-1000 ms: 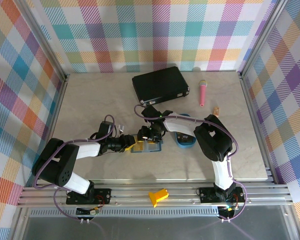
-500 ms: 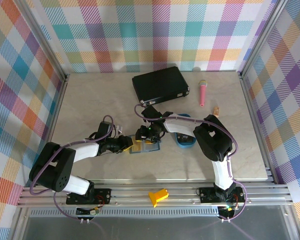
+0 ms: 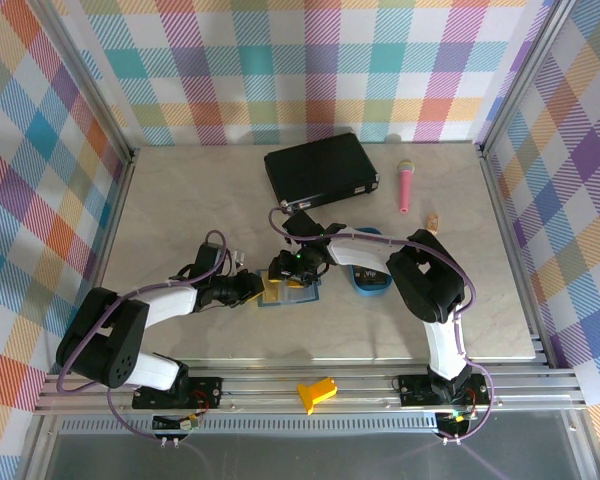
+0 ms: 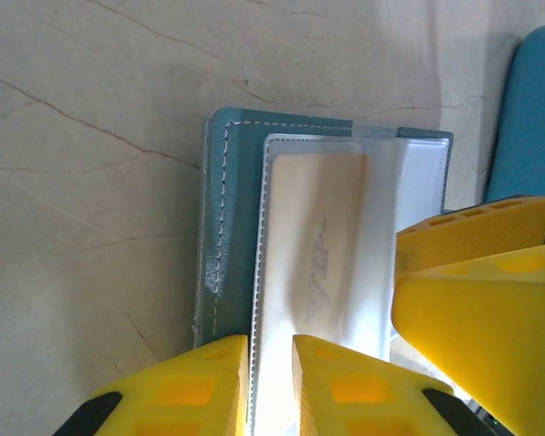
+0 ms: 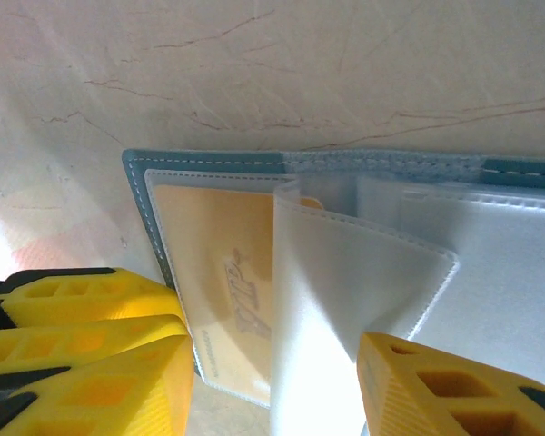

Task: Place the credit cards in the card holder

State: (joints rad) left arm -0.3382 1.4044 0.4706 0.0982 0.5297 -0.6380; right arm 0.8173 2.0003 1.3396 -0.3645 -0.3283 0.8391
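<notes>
left gripper point(image 4: 271, 368) nearly pinching card holder point(image 4: 220, 227) edge, can't tell if gripping, right gripper point(image 5: 272, 381) spread over lifted flap point(image 5: 345, 272), orange credit card point(image 5: 213, 245) blurry behind it, bare table point(image 3: 310, 335) at 6 o'clock

The only words to read were on the orange card point(image 5: 213, 263) inside the card holder point(image 5: 218, 161). The card had three big slanted letters on it, and they looked like "VIP". The letters were a bit darker than the card, not a different colour. They sat near the middle of the card and showed through the clear pocket point(image 5: 209, 182) that lay over it. In the left wrist view the letters ran sideways up the card point(image 4: 313, 245) and were blurry, so they were harder to read. From above, any marks on the black case point(image 3: 321, 167) were too small to read.
</notes>
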